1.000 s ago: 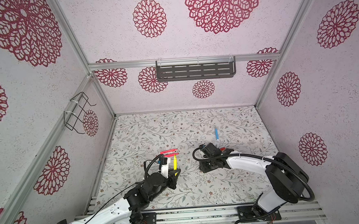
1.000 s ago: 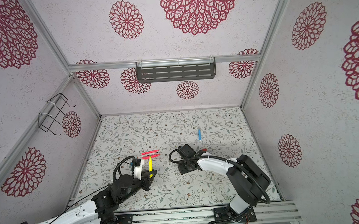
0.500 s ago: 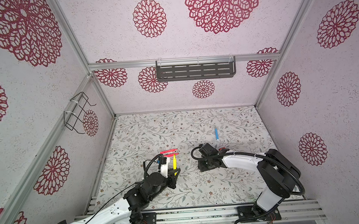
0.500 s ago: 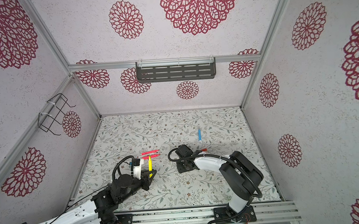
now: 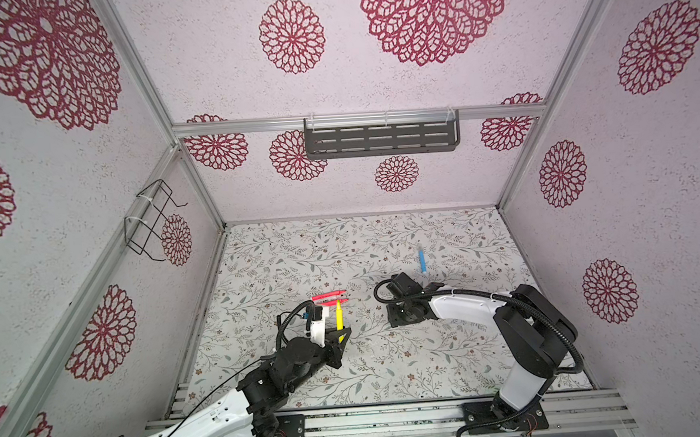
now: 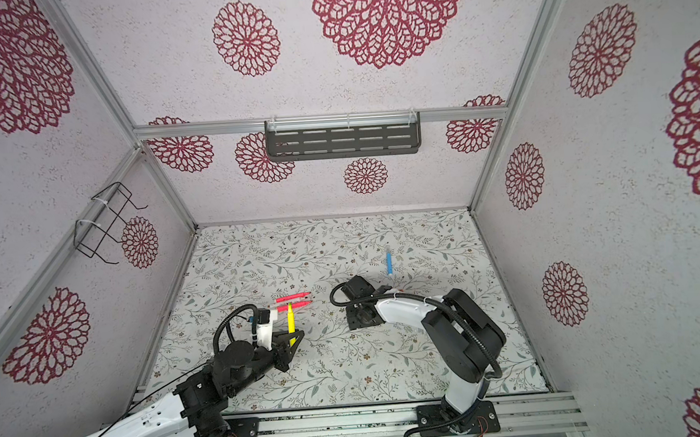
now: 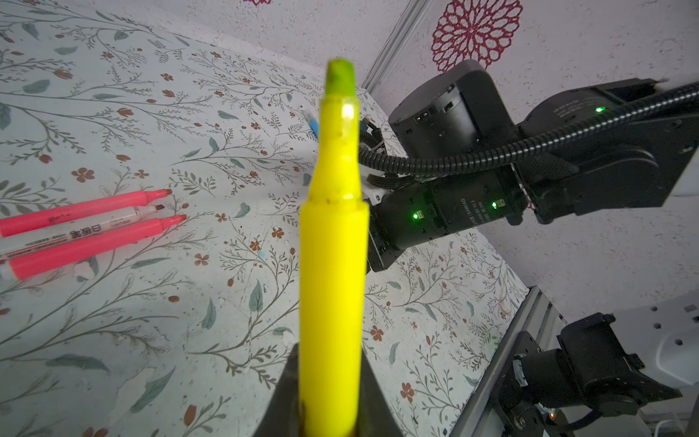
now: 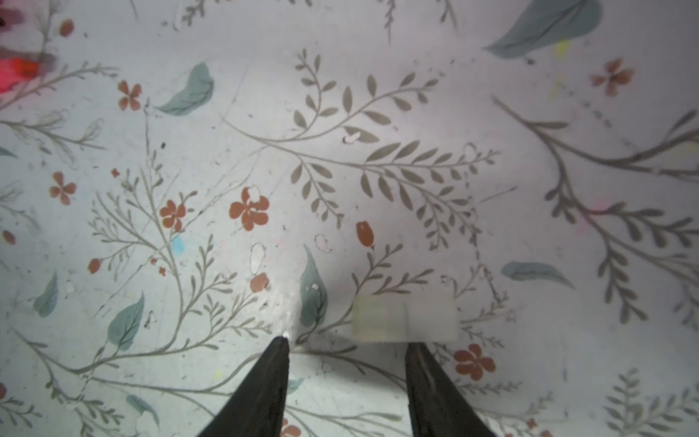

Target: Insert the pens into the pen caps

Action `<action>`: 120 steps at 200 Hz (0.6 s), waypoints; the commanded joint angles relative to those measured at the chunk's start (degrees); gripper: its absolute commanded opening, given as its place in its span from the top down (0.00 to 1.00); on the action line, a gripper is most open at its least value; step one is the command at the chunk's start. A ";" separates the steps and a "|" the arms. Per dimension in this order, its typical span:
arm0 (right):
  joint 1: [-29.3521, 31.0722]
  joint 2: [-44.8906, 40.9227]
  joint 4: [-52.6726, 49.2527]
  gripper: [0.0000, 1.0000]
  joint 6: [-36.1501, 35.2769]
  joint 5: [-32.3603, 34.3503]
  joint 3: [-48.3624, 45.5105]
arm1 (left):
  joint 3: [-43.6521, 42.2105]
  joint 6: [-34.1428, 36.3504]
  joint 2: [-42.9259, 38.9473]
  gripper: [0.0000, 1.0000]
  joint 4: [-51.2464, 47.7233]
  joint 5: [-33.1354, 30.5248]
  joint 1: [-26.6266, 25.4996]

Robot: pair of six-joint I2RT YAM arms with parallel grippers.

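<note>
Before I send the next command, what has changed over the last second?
The right elbow swung toward the middle; the right gripper barely shifted, open, the pale cap ungripped at one fingertip. The left gripper still holds the yellow pen; pink pens and blue pen unmoved.

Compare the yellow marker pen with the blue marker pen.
The yellow marker pen is clamped in the left claw, raised off the floral table; the blue marker pen lies loose on it. The yellow one shows a bare tip; the blue one's ends are too small to judge. Both are short, slim markers.
</note>
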 commanded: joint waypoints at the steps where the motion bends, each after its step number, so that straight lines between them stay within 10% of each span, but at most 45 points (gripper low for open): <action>1: -0.79 1.01 -2.03 0.44 0.70 1.05 2.65 | -0.91 -0.31 -1.53 1.00 -0.38 -0.45 0.63; 120: -1.24 7.78 -5.62 0.43 2.39 4.11 9.88 | -2.24 -1.01 -6.12 1.00 -3.38 -1.53 0.62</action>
